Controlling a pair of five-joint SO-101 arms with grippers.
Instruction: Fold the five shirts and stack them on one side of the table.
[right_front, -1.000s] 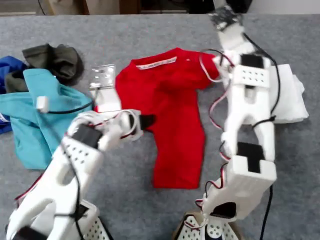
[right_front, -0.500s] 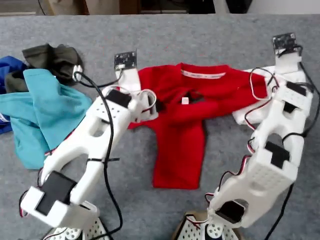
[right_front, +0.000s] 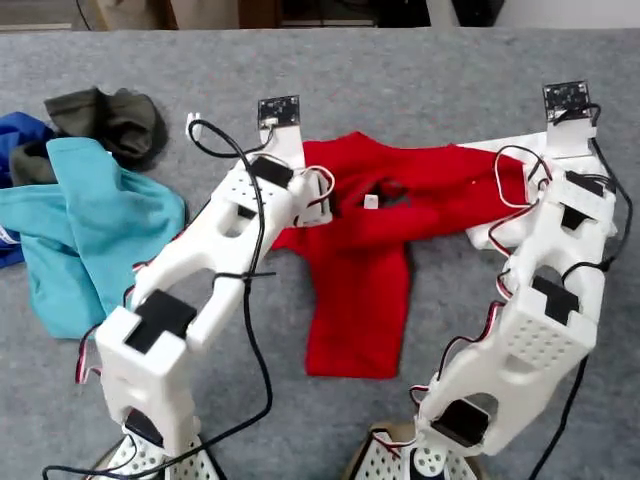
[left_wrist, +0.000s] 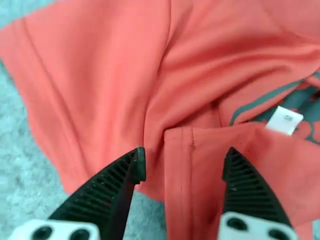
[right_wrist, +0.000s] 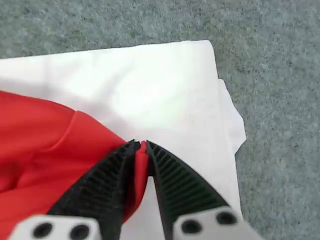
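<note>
Right wrist view: shirt (right_wrist: 45, 145) between jaws

End effector (right_wrist: 141, 148) pinching red shirt (right_wrist: 45, 145) over white shirt (right_wrist: 160, 90).

Centre: spread shirt (right_front: 355, 300), sleeve (right_front: 465, 185) on folded shirt (right_wrist: 150, 85) right; heap (right_front: 90, 225) left.

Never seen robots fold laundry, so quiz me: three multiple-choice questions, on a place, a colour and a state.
1. Where is the white shirt? A. under the red shirt's sleeve B. atop a teal one C. beneath a green one
2. What colour is the cloth that the right arm's jaws pinch? A. teal B. white C. red
3. The left arm's jaws are: A. shut on white cloth B. open over the red shirt C. shut on teal cloth
Answers: 1 A, red sleeve overlies white; 2 C, red shows between them; 3 B, a gap shows.
</note>
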